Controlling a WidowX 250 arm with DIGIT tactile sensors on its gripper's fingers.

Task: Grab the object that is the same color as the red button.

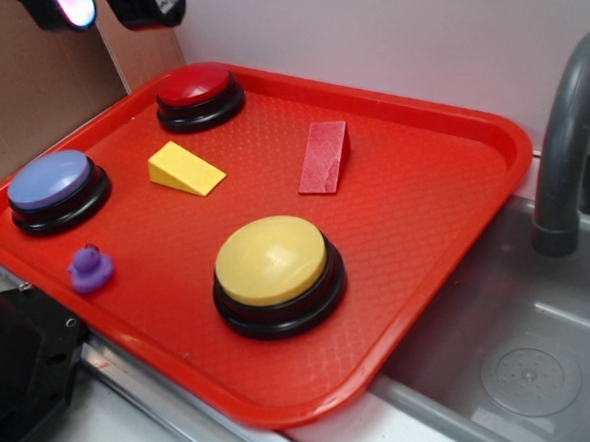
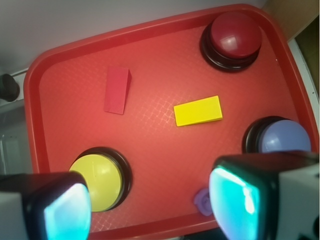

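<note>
From my remote seat, the gripper (image 2: 150, 210) is mostly cut off: the wrist view shows only its two glowing fingertips (image 2: 65, 212) at the bottom edge, spread wide apart with nothing between them, and the exterior view catches just a dark sliver of it at the top left, above the tray. One fingertip covers part of the blue button (image 1: 50, 181) and most of the little purple duck (image 1: 89, 268), so in the wrist view the duck is only a blurry lump. The red tray (image 1: 455, 221) is my landmark. The red wedge (image 1: 324, 157) lies on its textured floor toward the far right of the middle, sloped face up, touching nothing (its colour blends into the tray, so its edges are hard to trace). The red button (image 1: 199, 87) sits in the tray's far left corner, the yellow wedge (image 1: 185, 169) between it and the big yellow button (image 1: 272, 260) near the front rim. Right of the tray is a grey sink (image 1: 524, 357) with a grey faucet (image 1: 566, 144), only partly in frame; a white wall stands behind, brown cardboard to the left.
</note>
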